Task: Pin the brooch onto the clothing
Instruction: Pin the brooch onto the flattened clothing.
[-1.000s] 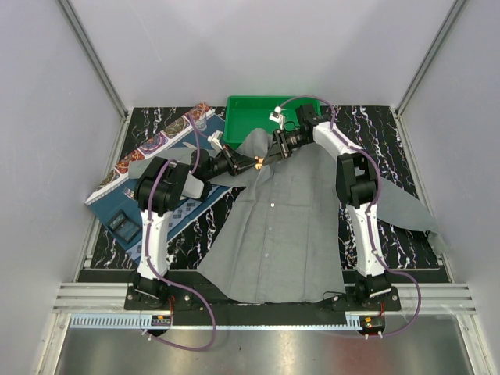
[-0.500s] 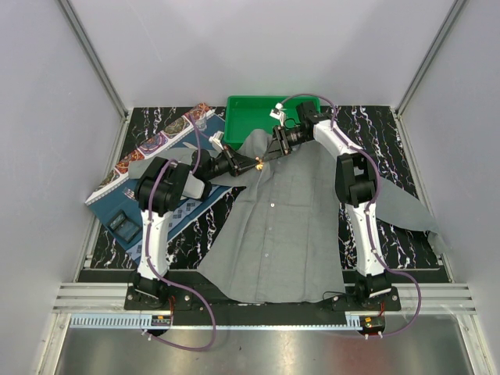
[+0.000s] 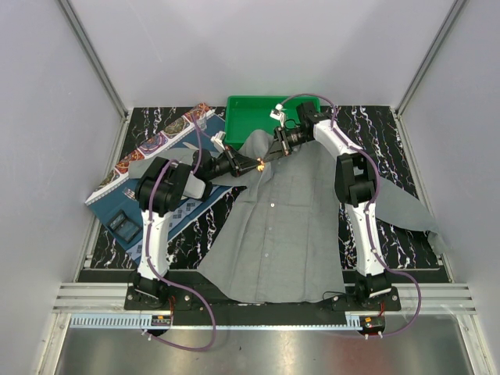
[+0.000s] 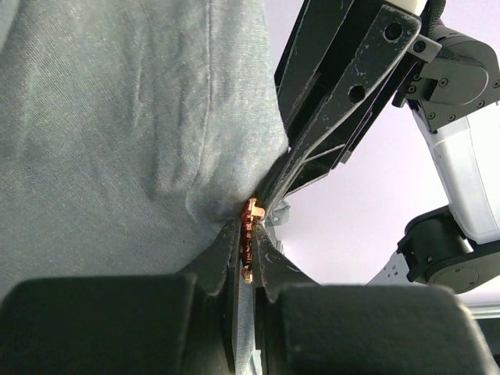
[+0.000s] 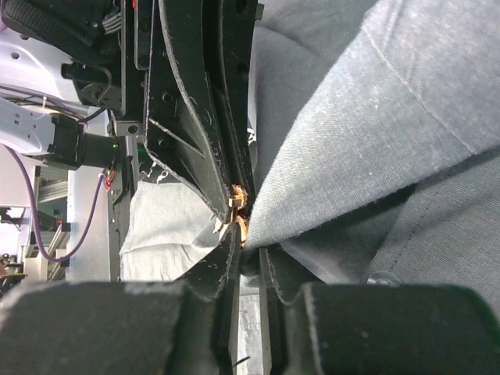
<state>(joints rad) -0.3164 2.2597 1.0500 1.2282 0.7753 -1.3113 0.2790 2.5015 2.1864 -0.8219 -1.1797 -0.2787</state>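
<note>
The right gripper point(image 5: 244, 234) has edged back, jaws narrowed onto a fold of the plain grey button-up shirt point(image 4: 117, 117). The left gripper point(image 4: 248, 238), nearly closed, clamps the tiny red-orange flower-shaped brooch point(image 4: 250, 212) at its tips, against that fold. A tug could drag the cloth clear of it.

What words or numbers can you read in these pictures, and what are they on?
None can be read.
Patterned mat: any print too small to read.
Small tags at the arm bases: too blurred to read.
On the shirt, brooch, green tray: no writing shows.
</note>
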